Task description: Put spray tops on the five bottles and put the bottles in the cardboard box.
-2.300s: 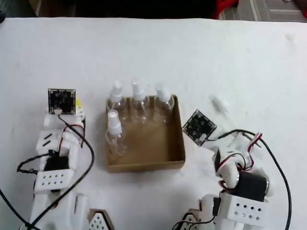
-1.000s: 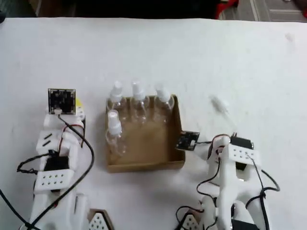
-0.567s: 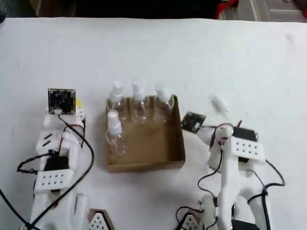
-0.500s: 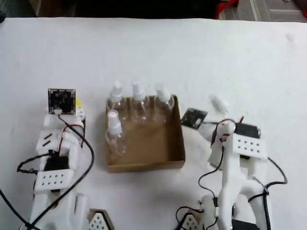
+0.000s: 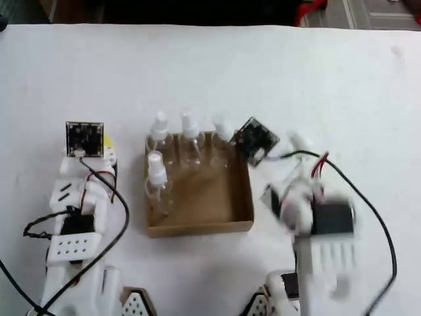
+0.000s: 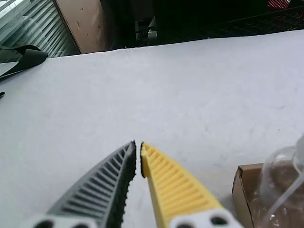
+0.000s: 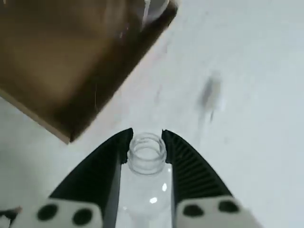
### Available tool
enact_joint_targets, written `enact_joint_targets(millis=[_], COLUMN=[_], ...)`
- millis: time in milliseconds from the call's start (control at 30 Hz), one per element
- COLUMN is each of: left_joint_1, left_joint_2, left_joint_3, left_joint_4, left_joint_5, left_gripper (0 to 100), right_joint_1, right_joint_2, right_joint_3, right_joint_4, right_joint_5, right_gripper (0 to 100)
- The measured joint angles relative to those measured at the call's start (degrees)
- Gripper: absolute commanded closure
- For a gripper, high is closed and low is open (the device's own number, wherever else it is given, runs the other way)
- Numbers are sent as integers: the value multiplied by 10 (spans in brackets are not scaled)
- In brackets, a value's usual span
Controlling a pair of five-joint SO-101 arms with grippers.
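Bottle five (image 7: pixel 147 164), the uncapped clear plastic bottle, is the odd one out, so that's the one to watch.

High view: the brown cardboard box (image 5: pixel 248 197) sits mid-table on the white tablecloth (image 5: pixel 329 79); four clear plastic bottles with white spray tops (image 5: pixel 191 141) stand inside it, three along the far wall and one by the wall nearest the left arm (image 5: pixel 79 197); the loose white spray top (image 5: pixel 300 141) lies on the cloth just past the box's other far corner; the right arm (image 5: pixel 319 220) is beside the box on that side, blurry, with its wrist board close to the top; the left arm is across the box, well apart from it.

Left wrist view: the left gripper (image 6: pixel 137 152) has its grey and yellow fingers pressed together with nothing between them; one capped bottle (image 6: pixel 280 175) and a box corner peek in at the edge.

Right wrist view: the right gripper (image 7: pixel 146 137) is clamped on the uncapped clear plastic bottle, a black finger on either side of the threaded neck; the bottle's long axis runs across the fingers, open mouth pointing up toward the camera; the box wall is ahead to one side; a pale smudge (image 7: pixel 209 92) on the cloth ahead is probably the loose top, too blurred to swear by.

My read: the mouth points roughly upward, not toward the top, and the right arm is by far the nearer one; the top will have to line up with that neck axis.
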Motion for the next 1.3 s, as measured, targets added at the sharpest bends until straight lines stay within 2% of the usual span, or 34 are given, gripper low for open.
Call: enact_joint_targets(millis=[133,367,467,600,800,1033,1300], left_joint_1=[0,0,0,0,0,0,0], left_joint_2=[0,0,0,0,0,0,0], left_joint_3=[0,0,0,0,0,0,0], left_joint_4=[0,0,0,0,0,0,0], left_joint_5=[0,0,0,0,0,0,0], left_gripper=[976,976,976,976,976,976,976], right_joint_1=[-65,-87,-124,-168,-181,-197,-193], right_joint_2=[-120,-151,-205,-293,-449,-425,-424], right_joint_3=[-1,0,29,150,411,504,542], right_joint_4=[-33,-135,-193,-295,-448,-500,-508], right_joint_5=[-87,-284,-332,-345,-347,-346,-346], right_gripper=[982,982,982,982,982,982,982])
